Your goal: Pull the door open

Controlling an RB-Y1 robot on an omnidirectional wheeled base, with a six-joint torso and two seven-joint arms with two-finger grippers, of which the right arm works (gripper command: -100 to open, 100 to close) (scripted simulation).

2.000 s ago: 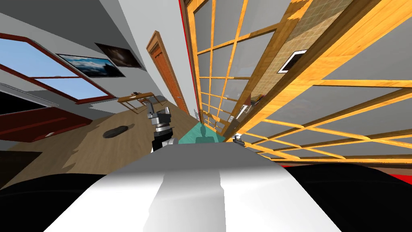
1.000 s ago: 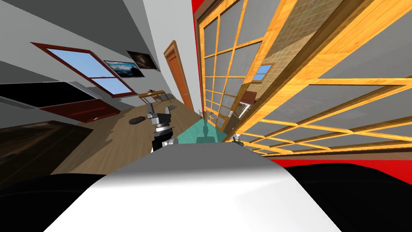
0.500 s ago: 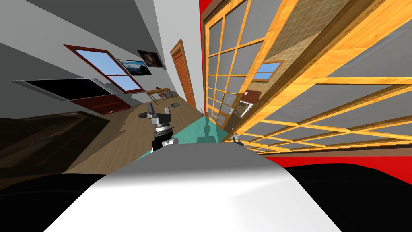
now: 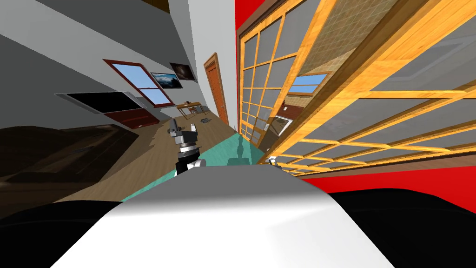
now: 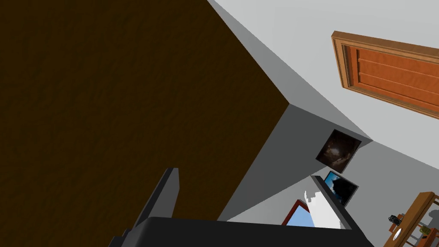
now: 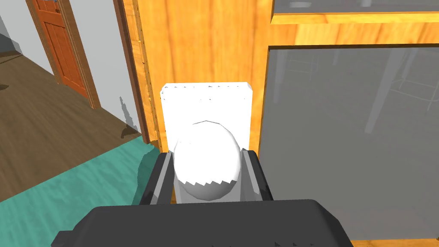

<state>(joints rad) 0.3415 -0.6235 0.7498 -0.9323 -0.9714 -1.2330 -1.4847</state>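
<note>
The right gripper's (image 6: 207, 156) fingers clamp the white knob (image 6: 206, 173) near the glass-paned wooden door's (image 6: 205, 43) edge. A teal rug (image 6: 85, 184) and wood floor (image 6: 43, 128) lie open alongside. The left gripper's (image 4: 182, 124) fingers stand wide.

- No text, label, brand, number or sign could be read anywhere, neither on the door (image 6: 205, 43) nor on its white knob (image 6: 206, 169).
</note>
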